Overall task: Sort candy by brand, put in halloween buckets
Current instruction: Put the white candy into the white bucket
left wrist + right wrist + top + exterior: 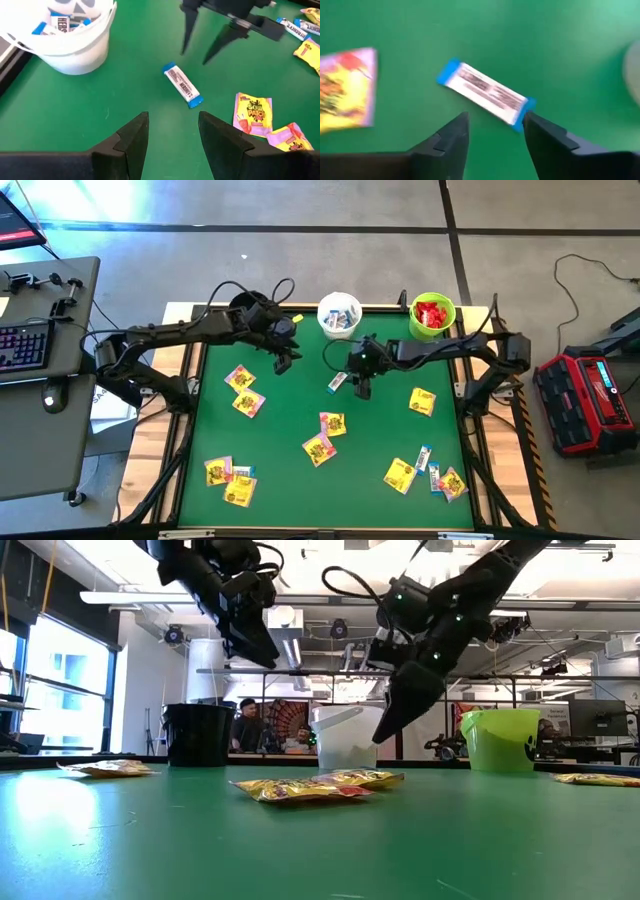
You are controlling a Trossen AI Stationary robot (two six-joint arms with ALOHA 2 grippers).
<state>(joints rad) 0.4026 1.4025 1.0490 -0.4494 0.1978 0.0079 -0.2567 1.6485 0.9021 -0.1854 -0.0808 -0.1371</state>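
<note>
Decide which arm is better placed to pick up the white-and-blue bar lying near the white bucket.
The right. Its gripper hangs open beside the white-and-blue bar, which lies just ahead of its fingers in the right wrist view. The left gripper, also open, is farther off.

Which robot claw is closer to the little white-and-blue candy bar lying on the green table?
The right gripper: it hangs open just beside the white-and-blue candy bar. The left gripper hovers open farther off.

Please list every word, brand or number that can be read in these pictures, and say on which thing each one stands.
"SOUR PATCH": on the yellow packet beside the left gripper.
"HERSHEY'S", partly legible: on the bars in the white bucket.
White-and-blue bar on the mat: "HERSHEY'S".
Right wrist view: blurred, unreadable.
</note>
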